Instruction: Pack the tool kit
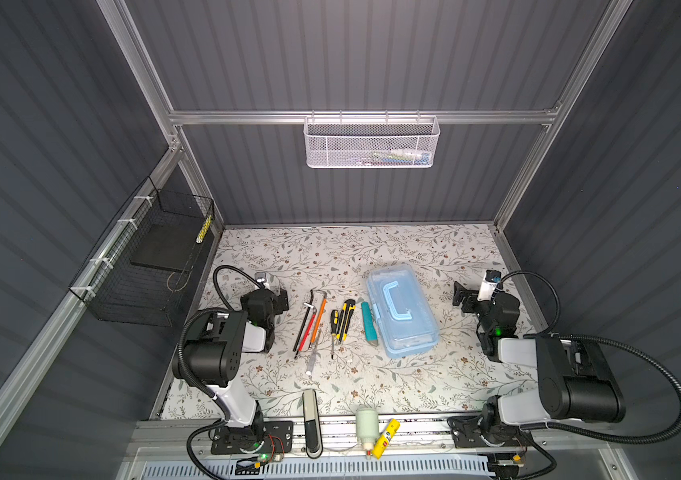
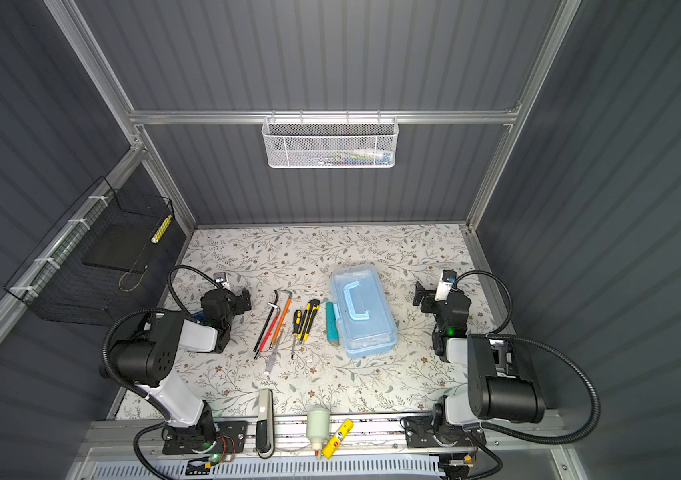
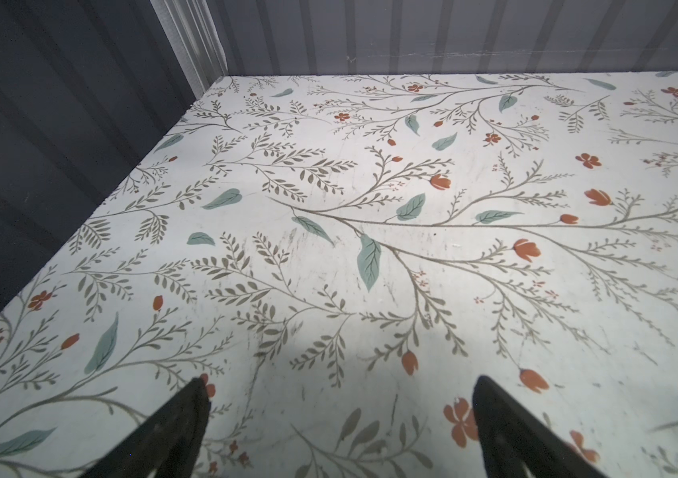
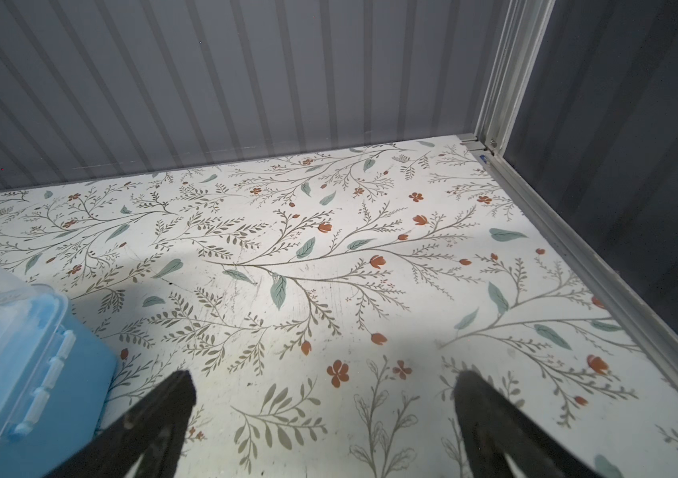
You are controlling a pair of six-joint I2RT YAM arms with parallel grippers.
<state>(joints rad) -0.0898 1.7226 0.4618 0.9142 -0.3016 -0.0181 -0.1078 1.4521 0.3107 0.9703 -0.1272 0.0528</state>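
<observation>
Light-blue tool kit (image 1: 403, 311), clear lid shut, flat mid-table, handle up.

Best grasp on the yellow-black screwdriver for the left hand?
The screwdriver: probably by its thick handle, straight from above with the left hand, jaws across its width. It lies flat, the shaft is thin, and the utility knife lies close alongside.

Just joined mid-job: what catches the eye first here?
The closed light-blue tool kit sits mid-table, with a row of loose tools laid out just left of it in both top views. The left gripper and right gripper stand open and empty, flanking them.
</observation>
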